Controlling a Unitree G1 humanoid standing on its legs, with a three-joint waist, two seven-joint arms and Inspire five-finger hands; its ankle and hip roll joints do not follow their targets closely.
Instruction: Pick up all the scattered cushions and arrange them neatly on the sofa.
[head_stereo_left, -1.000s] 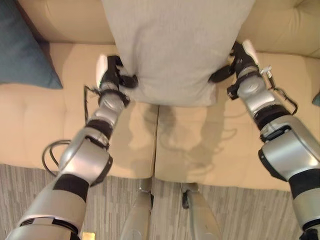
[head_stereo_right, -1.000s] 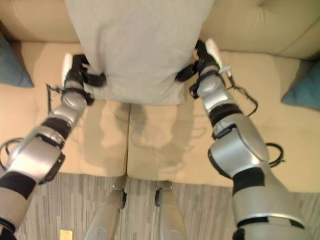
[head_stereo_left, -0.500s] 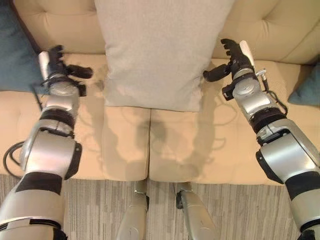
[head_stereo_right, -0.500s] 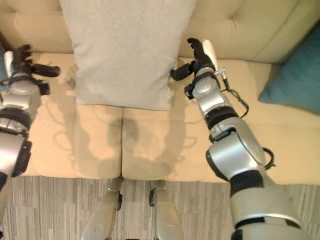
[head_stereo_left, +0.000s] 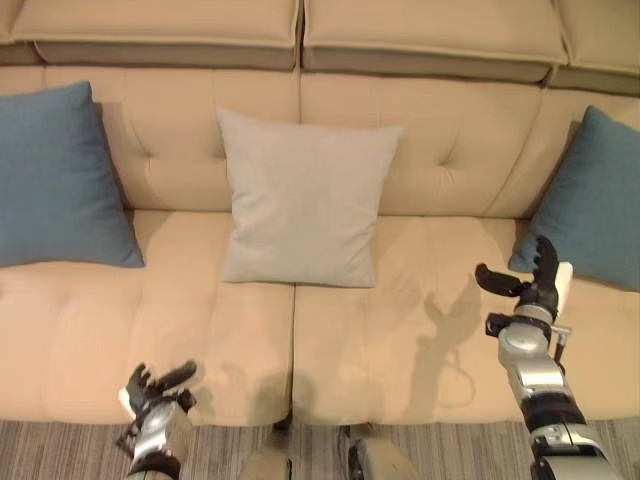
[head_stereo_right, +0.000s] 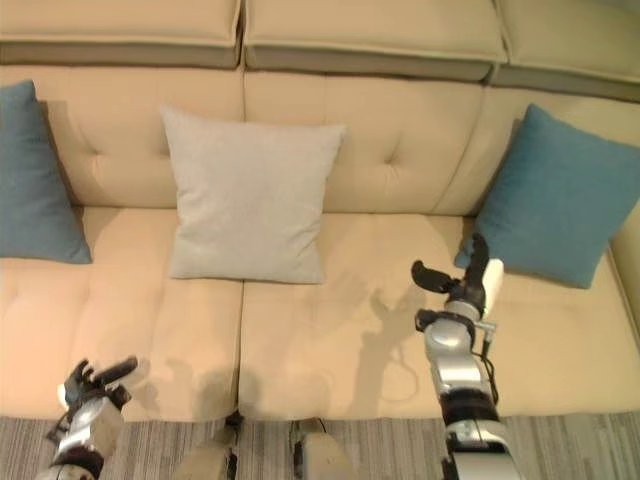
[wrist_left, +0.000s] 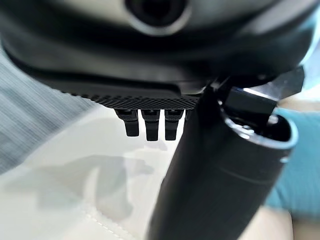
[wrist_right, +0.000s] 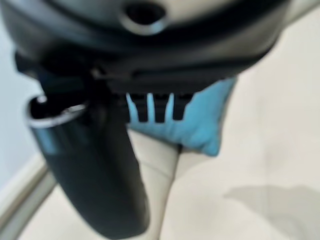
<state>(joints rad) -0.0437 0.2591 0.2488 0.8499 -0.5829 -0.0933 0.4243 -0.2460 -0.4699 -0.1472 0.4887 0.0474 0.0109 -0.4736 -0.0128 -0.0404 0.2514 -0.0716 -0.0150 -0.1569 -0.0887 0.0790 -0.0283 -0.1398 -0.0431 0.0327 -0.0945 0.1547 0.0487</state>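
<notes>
Grey cushion (head_stereo_left: 300, 205), frame centre, propped on sofa (head_stereo_left: 420, 330) — likely soft, light; take by side edges. Left hand (head_stereo_left: 152, 392) and right hand (head_stereo_left: 532, 290) — fingers open, empty.

On the sofa (head_stereo_left: 420, 340) three cushions stand leaning against the backrest. The middle cushion (head_stereo_left: 303, 196) sits across the seam between the two seat pads, its lower edge resting on the seat. The left cushion (head_stereo_left: 55, 176) is at the sofa's left end, well apart from the middle one. The right cushion (head_stereo_right: 553, 196) is at the right end, also well apart. The left robot hand (head_stereo_left: 152, 389) hovers over the seat's front edge, before and left of the middle cushion. The right robot hand (head_stereo_right: 462, 285) is above the right seat pad, just beside the right cushion's lower left corner
</notes>
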